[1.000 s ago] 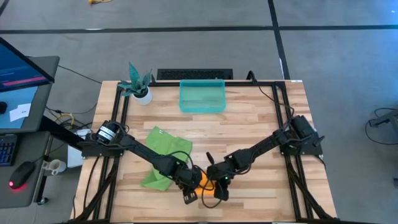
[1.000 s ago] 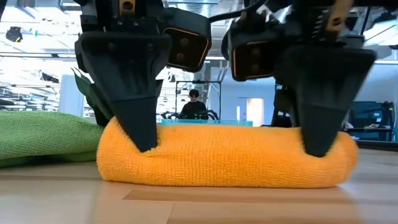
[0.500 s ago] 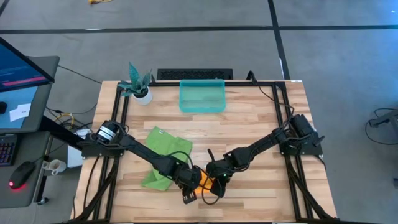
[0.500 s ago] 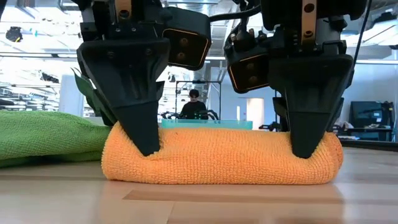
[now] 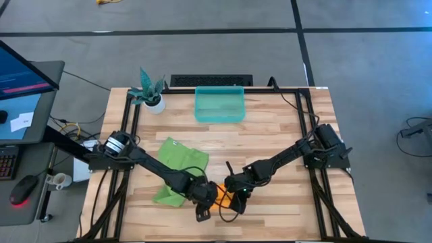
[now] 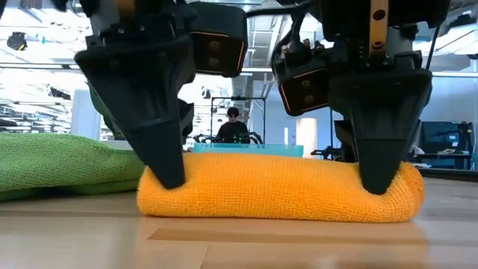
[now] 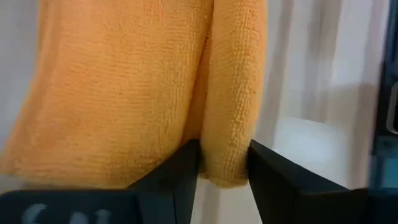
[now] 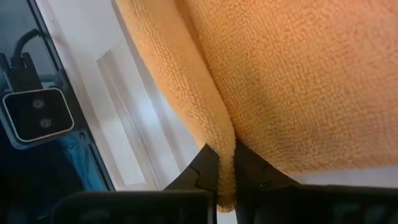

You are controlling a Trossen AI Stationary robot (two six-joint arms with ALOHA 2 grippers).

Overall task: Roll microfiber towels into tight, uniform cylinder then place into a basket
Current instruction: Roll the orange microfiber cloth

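The orange-yellow towel [image 5: 218,194] [image 6: 276,190] lies as a roll on the table near its front edge, its length running left to right. My left gripper [image 5: 204,210] [image 6: 168,179] [image 7: 224,168] stands at the roll's left end with its fingers apart. My right gripper [image 5: 233,202] [image 6: 377,183] [image 8: 226,169] is shut on the right end. The lime green towel [image 5: 179,158] [image 6: 60,161] lies crumpled on the table, left of the roll. The teal basket [image 5: 219,104] [image 6: 246,148] stands at the far middle. My left gripper has a thick fold of the roll's left end [image 7: 227,124] between its parted fingers, coming from above and slanting down. The fold fills the gap unsqueezed and brushes both fingers [image 7: 186,171]. The roll rests on the table. My right gripper pinches a thin fold of the towel's outer layer [image 8: 225,146] at the roll's right end, squeezed flat between its two fingers [image 8: 205,171]. The fingers slant down from above. The roll lies on the table under them.
A small white pot with a teal plant [image 5: 154,101] stands at the far left corner. Black frame rails [image 5: 307,135] run along the table's left and right sides. A monitor [image 5: 20,74] stands off the table's left. A person [image 6: 233,127] sits in the room beyond.
Both grippers have rolled about their own pointing lines while staying over the roll's ends. The orange roll stays on the table. In the low view its left end has drawn in toward the right, and it looks a little shorter than a second ago.
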